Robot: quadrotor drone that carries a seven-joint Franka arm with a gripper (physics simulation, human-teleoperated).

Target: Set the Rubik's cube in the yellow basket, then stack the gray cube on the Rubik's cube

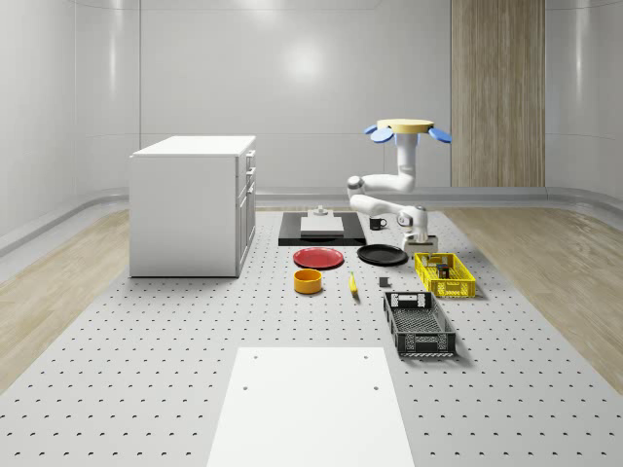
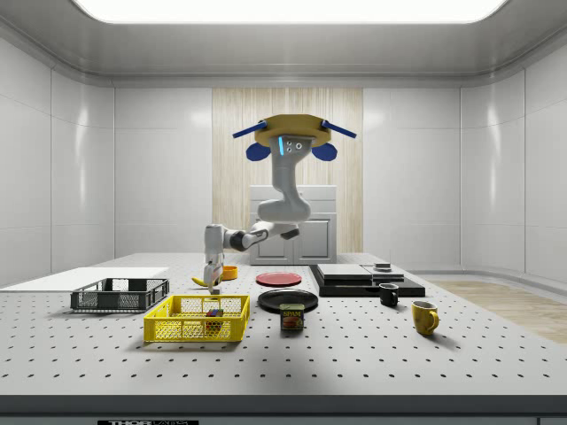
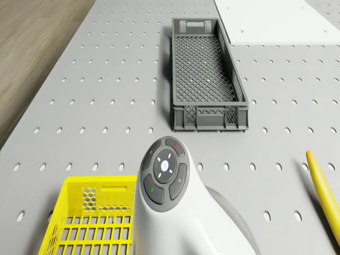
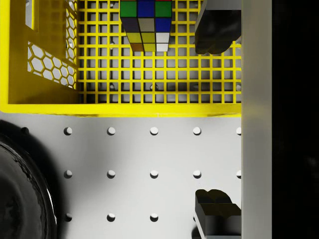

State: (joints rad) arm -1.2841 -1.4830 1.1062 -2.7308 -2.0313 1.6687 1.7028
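Yellow basket (image 4: 40,107) already holds the Rubik's cube (image 4: 145,25), which sits on its mesh floor near one end wall. The drone (image 2: 294,133) hovers above the desk (image 1: 146,389), behind the black plate (image 1: 382,255), with its arm reaching down to the basket. The claw (image 4: 217,119) hangs open and empty over the basket's long side wall. The gray cube cannot be made out. A good next step, I judge, is to lift the claw straight clear before searching for it.
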